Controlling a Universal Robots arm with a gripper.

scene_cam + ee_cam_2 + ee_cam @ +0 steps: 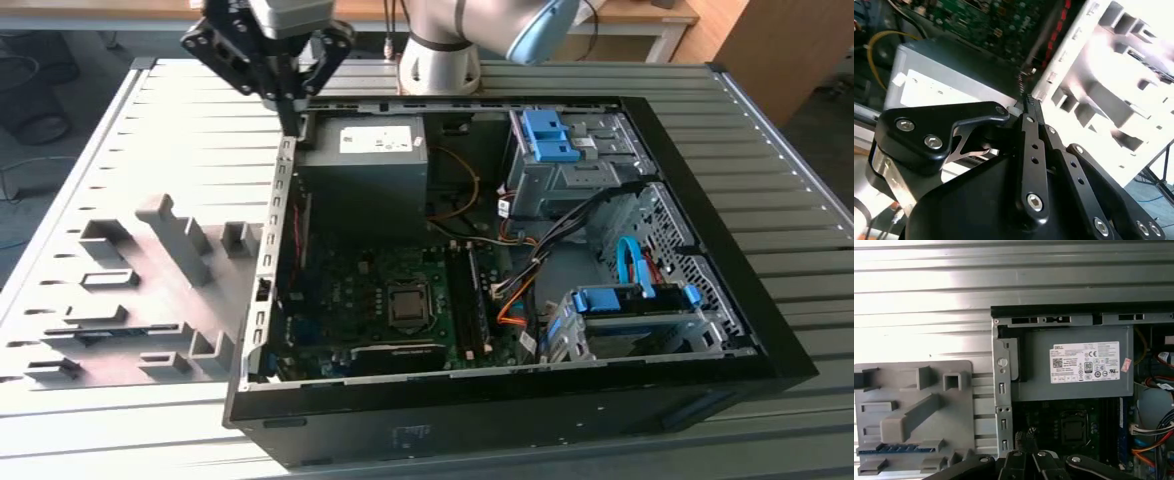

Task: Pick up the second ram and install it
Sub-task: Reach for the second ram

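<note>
Gripper (286, 110) hangs over the back corner of the open computer case (534, 425), fingertips (1029, 102) pressed together on nothing. The second ram (899, 447) sits well off to its side in a slot of the grey fixture (899, 390), outside the case wall. A clean pick, I'd judge, calls for the jaws parted and squared across the stick's thin faces at mid-length, clear of the fixture's posts. For writing, there's a white printed label (1084, 361) and a small pink sticker (1126, 365) on the power supply (1074, 390) just below the tool.

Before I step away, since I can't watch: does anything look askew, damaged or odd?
Nothing stands out: the computer case lies open and level on the table, and the second ram sits straight in the grey fixture.
</note>
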